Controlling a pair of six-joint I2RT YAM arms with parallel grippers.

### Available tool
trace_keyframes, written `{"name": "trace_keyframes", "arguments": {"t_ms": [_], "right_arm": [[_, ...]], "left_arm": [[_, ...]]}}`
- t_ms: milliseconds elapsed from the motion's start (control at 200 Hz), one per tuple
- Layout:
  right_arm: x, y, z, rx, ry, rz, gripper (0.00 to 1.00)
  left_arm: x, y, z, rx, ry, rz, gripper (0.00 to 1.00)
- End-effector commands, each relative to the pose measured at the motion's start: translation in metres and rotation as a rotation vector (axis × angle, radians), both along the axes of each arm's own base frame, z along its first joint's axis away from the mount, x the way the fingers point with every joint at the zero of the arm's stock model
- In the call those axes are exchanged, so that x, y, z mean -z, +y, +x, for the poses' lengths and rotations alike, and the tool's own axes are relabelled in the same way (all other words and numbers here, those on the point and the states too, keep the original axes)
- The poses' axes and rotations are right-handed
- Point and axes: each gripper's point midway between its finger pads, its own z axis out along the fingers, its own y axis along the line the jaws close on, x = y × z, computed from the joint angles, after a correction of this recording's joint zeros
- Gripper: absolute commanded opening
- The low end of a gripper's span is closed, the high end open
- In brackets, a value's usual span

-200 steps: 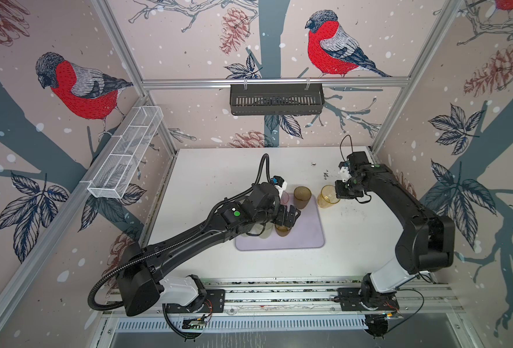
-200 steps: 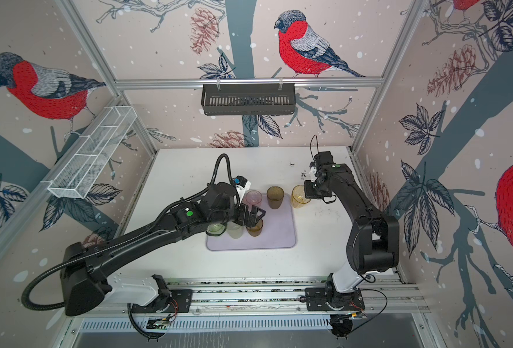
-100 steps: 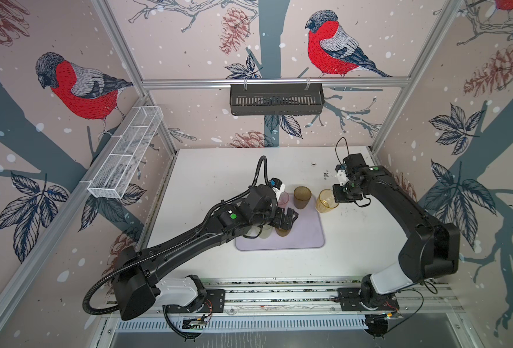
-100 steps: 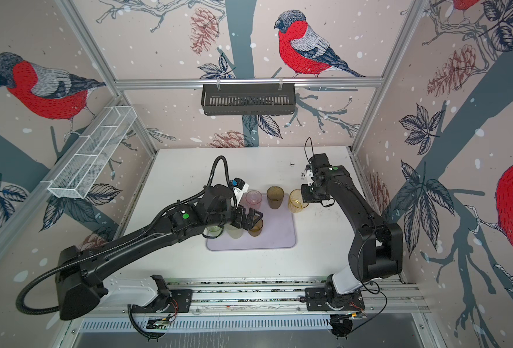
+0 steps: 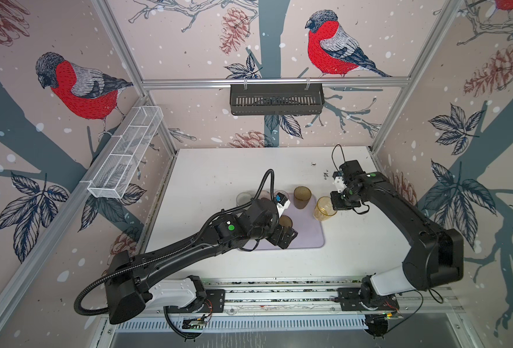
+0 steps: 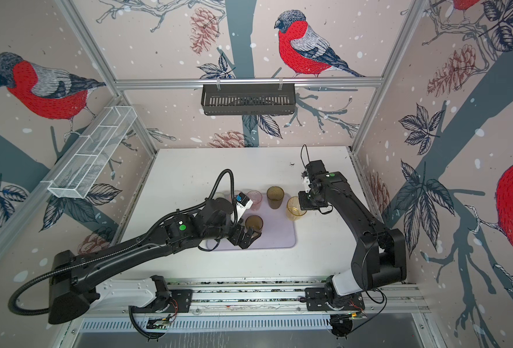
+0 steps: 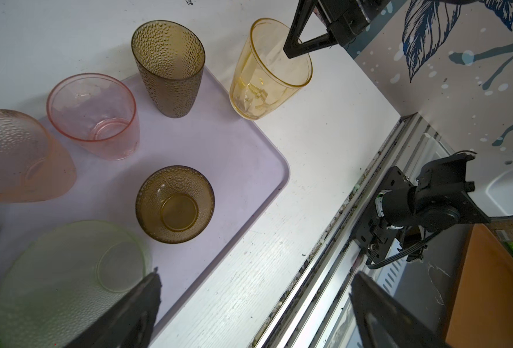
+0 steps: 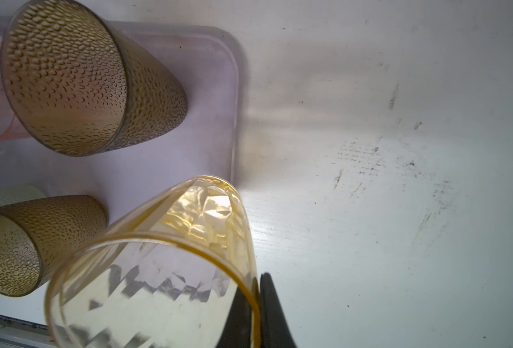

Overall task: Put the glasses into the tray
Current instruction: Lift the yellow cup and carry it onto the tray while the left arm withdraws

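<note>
1. Yellow-amber tumbler [image 8: 158, 271] is the glass in hand. The right gripper [image 8: 256, 313] is clenched on its rim, one finger inside the wall and one outside.
2. We see this tumbler tilted, with its base at the right edge of the lavender tray [image 8: 207, 75], near the far corner. We cannot tell whether the base is clear of the white table [image 8: 370, 211].
3. Inside the tray stand a taller dark amber tumbler [image 7: 168, 69], a shorter dark amber tumbler [image 7: 175, 205], a clear pink glass [image 7: 94, 117], a frosted pink glass [image 7: 17, 156] and a pale green glass [image 7: 68, 280].
4. The left gripper [image 7: 255, 301] hangs over the middle of the tray's near edge with its fingers spread wide, holding nothing.
5. We judge the step to be bringing the yellow-amber tumbler into the tray.
6. The next move calls for raising its base over the low rim and shifting it inward to the bare patch beside the taller dark amber tumbler. We would level it there before letting go. The rim pinch may let it swing into that neighbour.
</note>
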Motion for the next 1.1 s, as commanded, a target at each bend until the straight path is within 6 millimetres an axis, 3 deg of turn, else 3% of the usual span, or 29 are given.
{"name": "trace_keyframes", "arguments": {"t_ms": [0,210,285,1096], "right_arm": [[-0.001,0.004,-0.001,0.015,-0.007,0.016,0.01],[0.004,0.010,-0.006,0.012,-0.002,0.037,0.01],[0.007,0.012,-0.008,0.003,0.013,0.032,0.01],[0.013,0.031,-0.010,-0.007,0.027,0.043,0.01]], "left_arm": [[-0.004,-0.002,-0.002,0.008,-0.001,-0.019,0.98],[-0.001,-0.001,-0.003,0.007,0.002,-0.008,0.98],[0.010,0.004,-0.005,-0.001,0.014,0.008,0.98],[0.016,0.026,-0.013,-0.042,0.024,0.008,0.98]]}}
